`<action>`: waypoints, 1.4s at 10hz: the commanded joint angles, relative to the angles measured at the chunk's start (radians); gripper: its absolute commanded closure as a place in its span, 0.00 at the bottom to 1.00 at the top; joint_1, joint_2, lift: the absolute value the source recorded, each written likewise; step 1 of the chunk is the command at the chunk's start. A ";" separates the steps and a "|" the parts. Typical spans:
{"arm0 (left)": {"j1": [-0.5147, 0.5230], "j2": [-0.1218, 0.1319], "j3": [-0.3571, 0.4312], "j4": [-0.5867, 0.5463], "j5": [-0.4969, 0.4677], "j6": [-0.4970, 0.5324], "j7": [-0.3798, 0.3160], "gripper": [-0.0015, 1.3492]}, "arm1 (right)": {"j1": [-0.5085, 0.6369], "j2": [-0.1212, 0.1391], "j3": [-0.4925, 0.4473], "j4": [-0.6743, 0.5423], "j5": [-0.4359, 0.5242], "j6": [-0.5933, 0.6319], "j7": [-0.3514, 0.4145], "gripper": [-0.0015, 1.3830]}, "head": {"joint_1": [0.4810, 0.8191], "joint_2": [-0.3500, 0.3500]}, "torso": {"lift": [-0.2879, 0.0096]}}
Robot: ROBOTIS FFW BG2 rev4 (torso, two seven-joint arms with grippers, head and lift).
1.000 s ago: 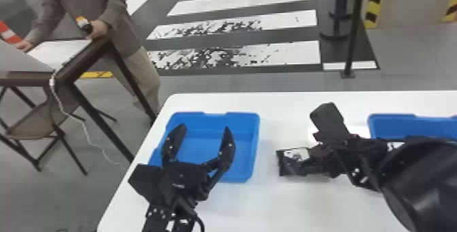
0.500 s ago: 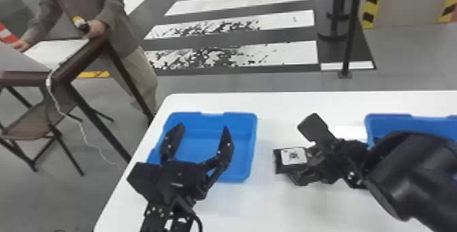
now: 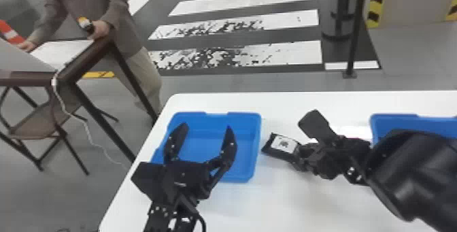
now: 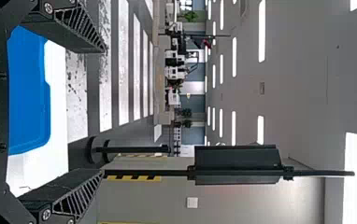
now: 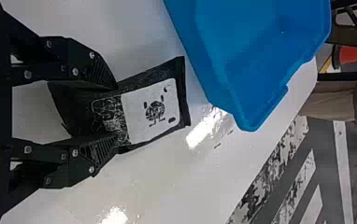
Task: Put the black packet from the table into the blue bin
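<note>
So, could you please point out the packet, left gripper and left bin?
Packet (image 5: pixel 152 113): right wrist view, on its white label.
Left gripper (image 3: pixel 207 126): head view, between its fingertips.
Left bin (image 3: pixel 210 122): head view, on its far wall.

My left gripper (image 3: pixel 207 127) hangs over the left-hand blue bin (image 3: pixel 257 139), obstructing access from above. Bin's near-side wall stands between the black packet (image 3: pixel 284 143) and its inside. I see open desk (image 3: pixel 278 103) beyond the packet.

Pkt (image 3: pixel 283 143) btwn L bin (image 3: pixel 255 146), R bin (image 3: pixel 386 124)
</note>
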 commanded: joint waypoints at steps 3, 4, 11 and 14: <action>0.001 0.000 0.001 0.000 0.000 0.000 0.000 0.08 | 0.009 -0.002 -0.001 0.005 0.002 -0.004 -0.009 0.79 | 0.63 0.95 | 0.60; 0.004 0.000 0.007 0.000 0.000 -0.003 0.000 0.09 | 0.021 -0.002 -0.003 0.002 -0.008 -0.023 -0.012 0.79 | 0.63 0.95 | 0.60; 0.019 -0.005 0.017 0.000 0.002 -0.022 0.000 0.09 | 0.618 0.017 -0.729 -0.685 0.209 -0.107 -0.066 0.79 | 0.63 0.80 | 0.60; 0.021 -0.005 0.019 0.000 0.002 -0.022 0.000 0.09 | 0.790 0.037 -0.971 -0.822 0.311 0.004 -0.066 0.79 | 0.63 0.59 | 0.60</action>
